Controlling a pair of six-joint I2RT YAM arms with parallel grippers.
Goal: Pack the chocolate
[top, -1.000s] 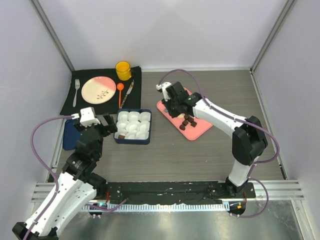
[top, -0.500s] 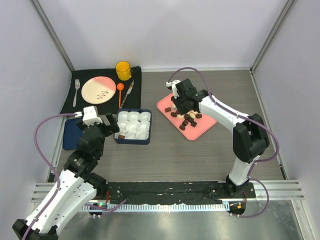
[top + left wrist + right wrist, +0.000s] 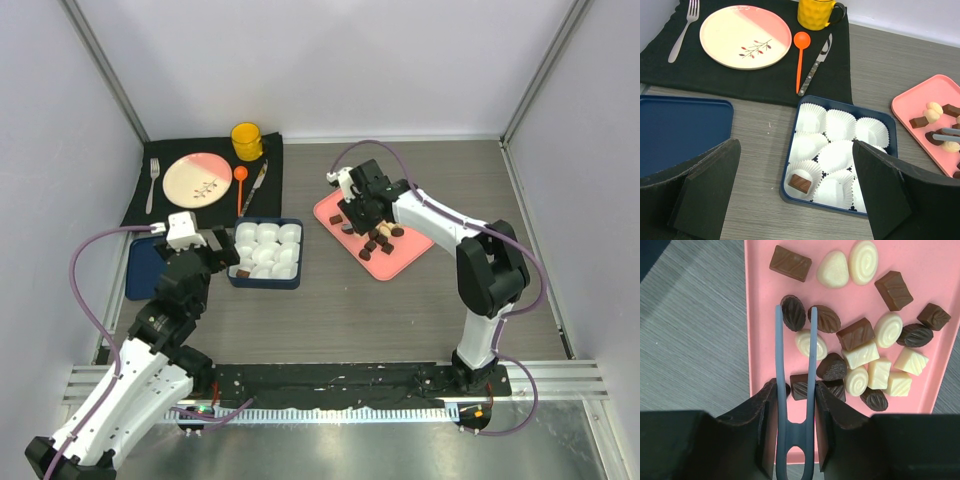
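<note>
Several dark and cream-white chocolate pieces (image 3: 860, 352) lie on a pink tray (image 3: 940, 270), also in the top view (image 3: 402, 258). My right gripper (image 3: 795, 387) is shut on grey-blue tongs (image 3: 795, 340). The open tong tips hang over the tray's left part, straddling a dark oval piece (image 3: 793, 312) and a white swirl (image 3: 811, 344). It shows from above (image 3: 357, 204). A blue box (image 3: 840, 101) of white paper cups holds one brown chocolate (image 3: 801, 182) in its near-left cup. My left gripper (image 3: 796, 150) is open and empty above the box's near-left corner (image 3: 222, 252).
A blue lid (image 3: 680, 130) lies left of the box. Behind it a black mat (image 3: 205, 205) carries a plate (image 3: 197, 179), fork (image 3: 152, 183), orange spoon (image 3: 240, 185), knife (image 3: 254, 188) and yellow mug (image 3: 247, 140). Walls close in the table on three sides.
My right gripper with the tongs has shifted a little right and back over the pink tray, uncovering more chocolates. My left arm has barely moved.
</note>
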